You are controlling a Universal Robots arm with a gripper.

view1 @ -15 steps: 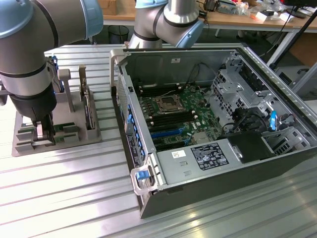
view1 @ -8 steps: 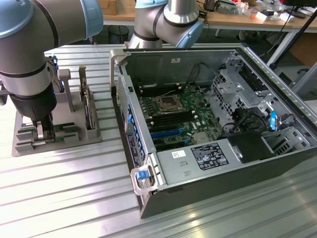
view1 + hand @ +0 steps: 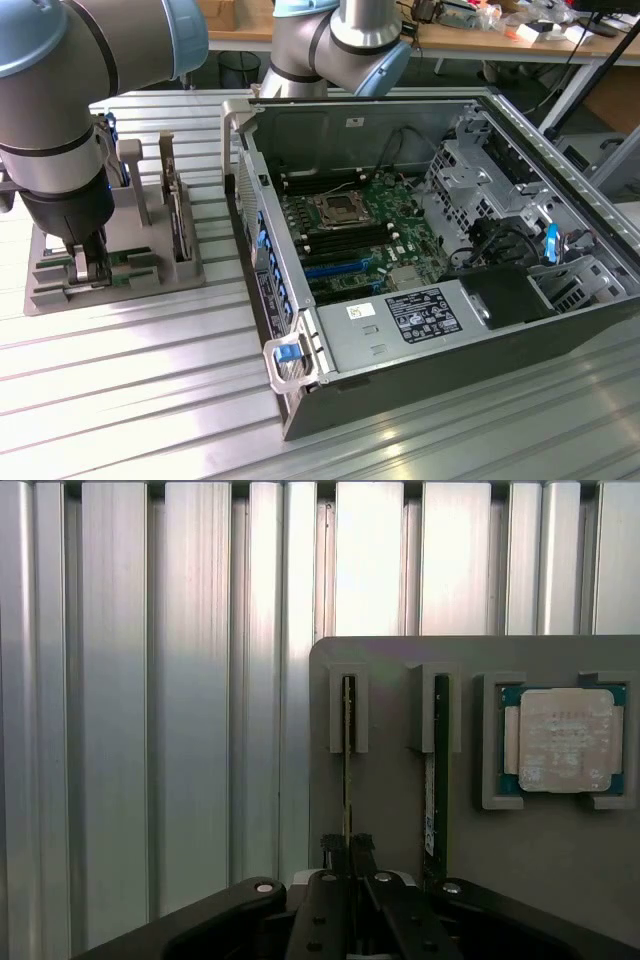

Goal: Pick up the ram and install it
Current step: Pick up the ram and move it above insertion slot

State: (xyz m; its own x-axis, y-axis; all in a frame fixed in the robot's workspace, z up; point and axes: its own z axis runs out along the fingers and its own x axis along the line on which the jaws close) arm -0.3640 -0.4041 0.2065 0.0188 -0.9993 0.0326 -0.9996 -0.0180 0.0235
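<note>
The ram (image 3: 347,750) stands on edge in a slot of the grey holder (image 3: 400,655), seen as a thin green strip. My gripper (image 3: 348,844) is lowered over its middle, and the two black fingers (image 3: 362,852) are pressed against its sides, so it is shut on the ram. In the exterior view the gripper (image 3: 88,268) reaches down into the holder (image 3: 150,275) at the exterior view's left, beside the open computer case (image 3: 300,400). The motherboard (image 3: 355,225) lies inside the case with its long memory slots (image 3: 305,195) exposed.
A second board (image 3: 433,780) stands on edge in the neighbouring slot, close to my fingers. A processor chip (image 3: 565,740) rests in a square pocket of the holder. The table is ribbed aluminium (image 3: 130,400). Drive cages and cables (image 3: 500,210) fill the case's far side.
</note>
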